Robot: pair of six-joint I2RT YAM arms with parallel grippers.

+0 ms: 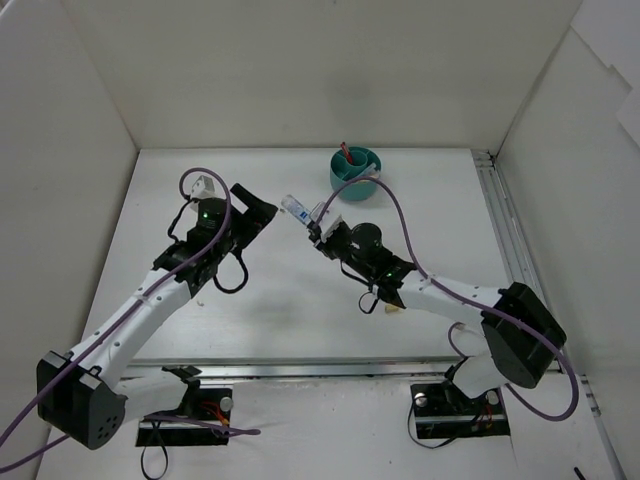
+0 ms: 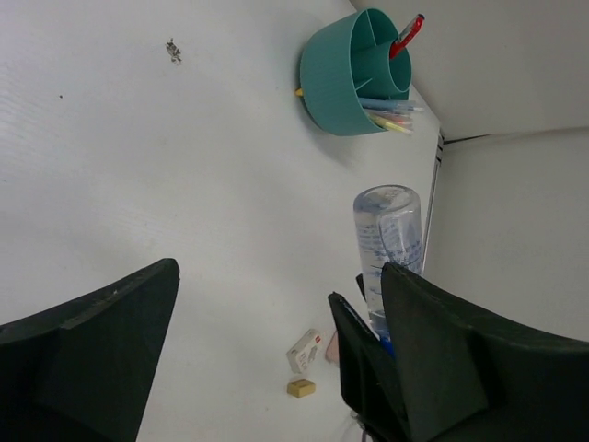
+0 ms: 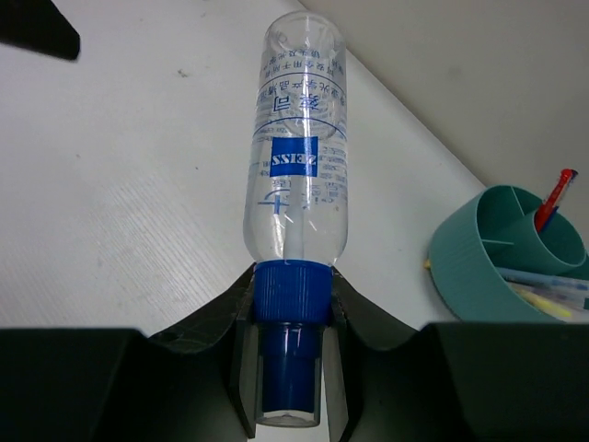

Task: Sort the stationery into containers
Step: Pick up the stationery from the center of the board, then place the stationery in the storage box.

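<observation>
Clenching one blue-capped bottle (image 3: 296, 138), right claw (image 3: 291, 295) — left claw (image 2: 276, 304) released, one teal organiser (image 2: 331, 87), one red pen (image 2: 407, 34), two small blocks (image 2: 305, 351)

The bottle (image 3: 296, 157) is clear with blue print, a blue label patch lettered white, and a blue cap (image 3: 291, 293). The cup (image 3: 479, 267) is teal. At its 1 o'clock is a red pen (image 3: 555, 195), and at 4 o'clock pale yellow pens (image 3: 543, 299). The table (image 3: 120, 203) is white.
</observation>
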